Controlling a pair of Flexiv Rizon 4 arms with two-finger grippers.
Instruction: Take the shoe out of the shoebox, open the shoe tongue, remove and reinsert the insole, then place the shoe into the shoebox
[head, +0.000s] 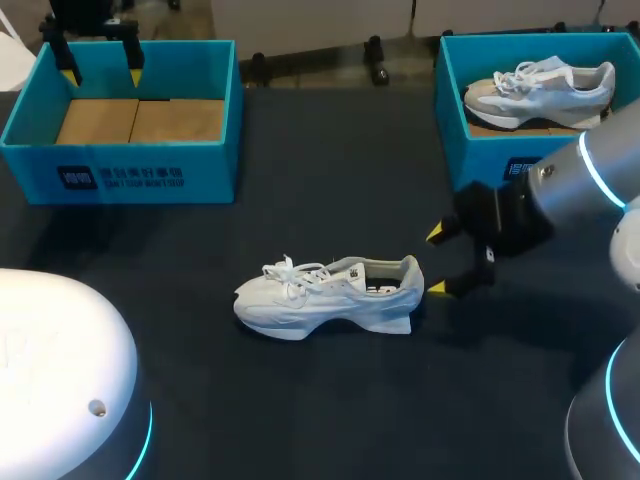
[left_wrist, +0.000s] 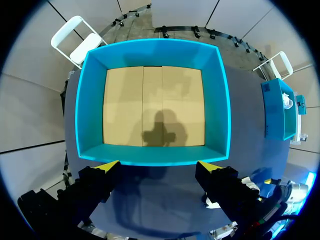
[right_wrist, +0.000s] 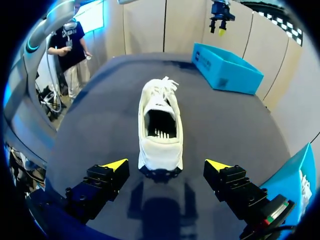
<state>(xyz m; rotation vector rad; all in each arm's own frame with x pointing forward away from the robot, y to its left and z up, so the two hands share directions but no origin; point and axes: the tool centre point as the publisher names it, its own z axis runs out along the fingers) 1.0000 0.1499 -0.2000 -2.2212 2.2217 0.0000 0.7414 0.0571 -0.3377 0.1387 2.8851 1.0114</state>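
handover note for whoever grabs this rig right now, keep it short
Left gripper: open, hovers over the empty left shoebox.
Right gripper: open, just behind the heel of the white shoe, not touching it.
White shoe stands on the table, out of a box. A second shoe sits in the right shoebox.
Done: shoe taken out.
Left, it seems: open the tongue, insole out and back in, shoe back in the box. Insole state unclear.

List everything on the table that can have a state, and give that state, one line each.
white shoe: upright on its sole on the table, ungripped
left shoebox: open, empty
right shoebox: open, holds a second shoe
left fingers: open, above the left shoebox
right fingers: open, behind the white shoe's heel, not touching
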